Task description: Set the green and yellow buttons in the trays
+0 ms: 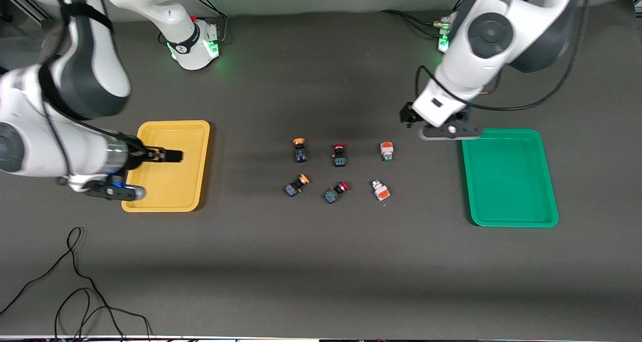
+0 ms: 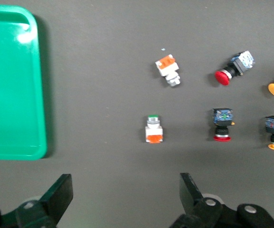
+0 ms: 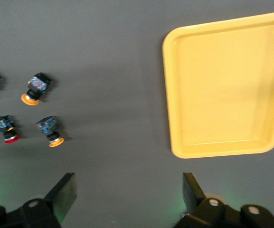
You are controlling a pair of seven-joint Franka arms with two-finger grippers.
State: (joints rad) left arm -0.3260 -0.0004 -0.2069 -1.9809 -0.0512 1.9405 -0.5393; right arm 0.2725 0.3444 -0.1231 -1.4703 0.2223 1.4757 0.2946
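Observation:
Two switches with orange-yellow caps [image 1: 299, 149] [image 1: 297, 185] lie mid-table, on the side toward the yellow tray [image 1: 193, 131]. Two white-bodied switches with orange blocks [image 1: 386, 151] [image 1: 381, 190] lie on the side toward the green tray [image 1: 546, 181]. Both trays hold nothing. My left gripper [image 2: 126, 186] hangs open in the air between the white switches [image 2: 153, 130] and the green tray [image 2: 39, 118], nothing between its fingers. My right gripper [image 1: 170, 155] is open too, up over the yellow tray [image 3: 174, 95], with only table between its fingers [image 3: 66, 190].
Two red-capped black-and-blue switches [image 1: 339, 155] [image 1: 336, 192] lie between the yellow-capped and the white ones. A black cable [image 1: 75, 282] loops on the table near the front camera, at the right arm's end. The arm bases [image 1: 195, 46] stand along the table's back edge.

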